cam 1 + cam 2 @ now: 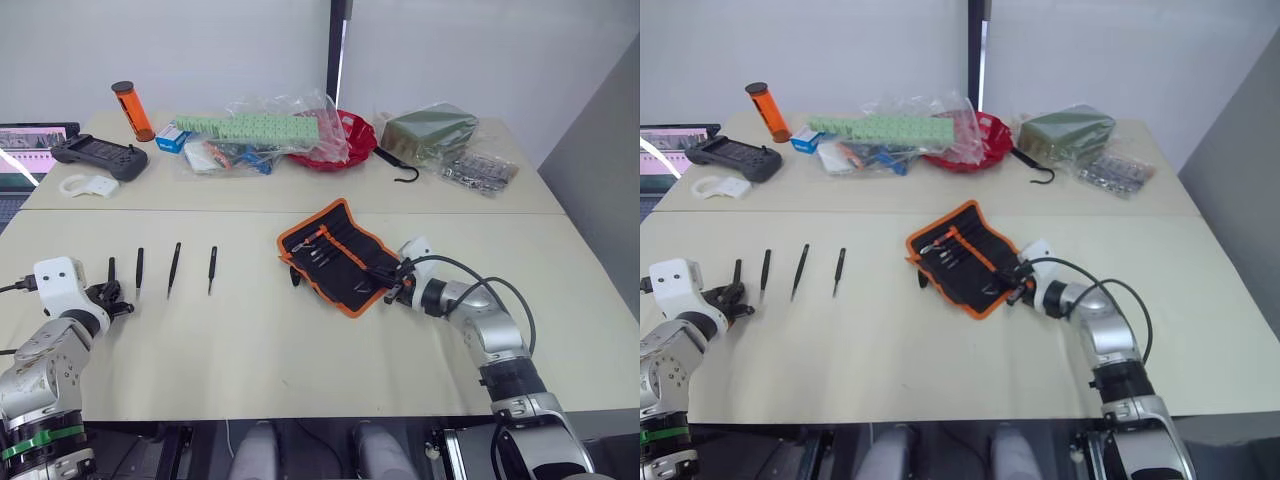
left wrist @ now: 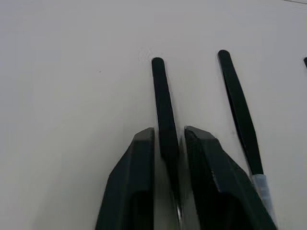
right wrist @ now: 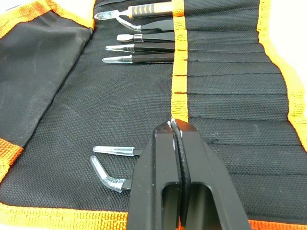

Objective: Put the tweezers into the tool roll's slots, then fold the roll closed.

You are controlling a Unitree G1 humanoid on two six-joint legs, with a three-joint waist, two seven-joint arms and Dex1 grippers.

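Observation:
The tool roll (image 1: 335, 255) lies open at mid table, black with orange binding. Its slots (image 3: 225, 81) hold an orange-handled tool (image 3: 144, 8) and several tweezers with clear tip caps (image 3: 120, 59); two more capped tips (image 3: 109, 150) show beside my right fingers. My right gripper (image 3: 175, 125) is shut, its tip resting on the roll's orange strip near the roll's right end (image 1: 395, 283). To the left, three loose black tweezers (image 1: 174, 268) lie in a row on the table. My left gripper (image 2: 169, 134) is slightly open around a fourth tweezer (image 2: 163, 96) at the left end of the row (image 1: 111, 270).
Along the back of the table are an orange cylinder (image 1: 132, 110), a black controller (image 1: 100, 155), plastic bags with green strips (image 1: 250, 128), a red bowl (image 1: 350, 140), an olive-green bag (image 1: 430, 132) and a black hook (image 1: 402, 170). A laptop (image 1: 25, 150) stands at far left.

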